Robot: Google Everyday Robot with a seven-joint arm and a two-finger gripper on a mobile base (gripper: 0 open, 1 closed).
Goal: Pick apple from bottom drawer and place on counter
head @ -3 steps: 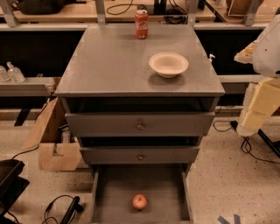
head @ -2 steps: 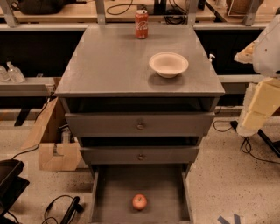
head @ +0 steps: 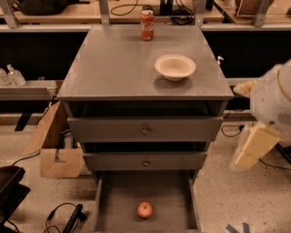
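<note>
The apple (head: pixel 145 210), small and red, lies on the floor of the open bottom drawer (head: pixel 113 200), near its front middle. The grey counter (head: pixel 118 63) tops the drawer cabinet. My arm, white with a cream-coloured end, shows at the right edge. Its gripper (head: pixel 251 148) hangs beside the cabinet's right side a little above the height of the counter. It is well above and to the right of the apple, apart from it and from the cabinet.
A white bowl (head: pixel 175 66) and a red soda can (head: pixel 147 19) stand on the counter. The two upper drawers are closed. A cardboard box (head: pixel 54 150) and cables (head: pixel 63 216) lie on the floor to the left. A wooden workbench (head: pixel 68 11) runs behind.
My arm and gripper have moved down and a little left along the cabinet's right side. The apple, bowl and can have not moved.
</note>
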